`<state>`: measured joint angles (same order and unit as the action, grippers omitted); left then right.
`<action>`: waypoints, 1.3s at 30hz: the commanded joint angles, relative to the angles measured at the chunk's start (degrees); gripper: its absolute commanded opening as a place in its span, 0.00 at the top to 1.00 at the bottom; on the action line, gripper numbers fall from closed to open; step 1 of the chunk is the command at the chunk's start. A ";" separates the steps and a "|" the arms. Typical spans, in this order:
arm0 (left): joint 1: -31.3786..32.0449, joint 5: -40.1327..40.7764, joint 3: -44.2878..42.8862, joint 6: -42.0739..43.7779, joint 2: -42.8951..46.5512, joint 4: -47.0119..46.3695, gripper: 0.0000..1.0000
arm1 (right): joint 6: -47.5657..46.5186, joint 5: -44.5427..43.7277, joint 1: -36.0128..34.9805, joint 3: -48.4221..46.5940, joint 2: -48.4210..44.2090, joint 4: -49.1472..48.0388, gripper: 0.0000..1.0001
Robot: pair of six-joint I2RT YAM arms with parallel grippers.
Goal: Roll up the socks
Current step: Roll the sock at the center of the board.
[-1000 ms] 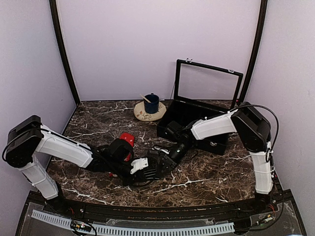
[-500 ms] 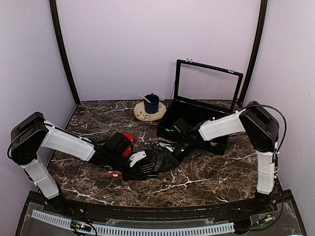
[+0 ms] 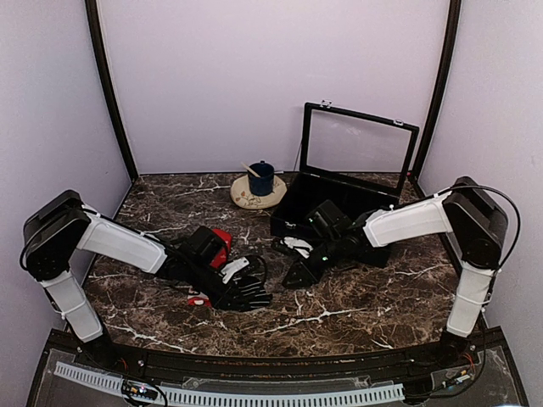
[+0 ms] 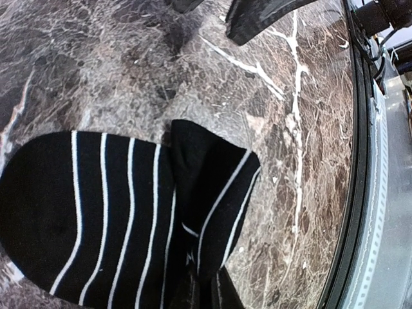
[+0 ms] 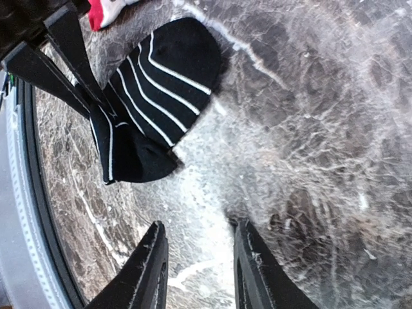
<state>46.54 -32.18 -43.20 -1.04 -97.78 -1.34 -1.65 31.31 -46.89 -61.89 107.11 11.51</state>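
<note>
- near the middle of the table (image 3: pixel 356 314), the black sock (image 4: pixel 96 206) lies mostly flat, with one end folded over itself.
- left end effector (image 5: pixel 102 111) is closed on that folded end and pinches only a narrow bit of fabric. a hard pull could slip it free and let the fold spring open.
- right end effector (image 5: pixel 199 270) sits just to the right of the sock, with its jaws parted and nothing in them. with nothing pinning the flat end, i judge the whole sock may slide over the smooth marble instead of rolling.
- red sock (image 3: pixel 220 240) shows only in part, tucked under the left arm. if the black one is rolled alone, the two may never end up together.
- both end effectors are close, so a careless reach from the right could knock the left or drag the sock askew.
</note>
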 commanded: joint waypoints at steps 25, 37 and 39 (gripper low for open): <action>-4.30 -5.81 -1.55 -8.47 -3.77 3.37 1.00 | -12.32 -19.88 -13.63 0.70 -4.32 -6.83 0.55; -5.46 -9.32 -0.92 -9.21 -4.79 2.31 1.00 | -14.67 -19.28 -15.35 -2.62 -0.42 -7.49 0.52; -5.73 -9.78 -0.93 -9.22 -4.87 2.39 1.00 | -14.93 -19.27 -15.71 -2.99 0.26 -7.64 0.52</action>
<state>41.43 -41.21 -45.06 -9.89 -101.78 -0.73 -15.20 11.88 -61.49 -63.02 105.69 5.63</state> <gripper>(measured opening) 0.058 0.483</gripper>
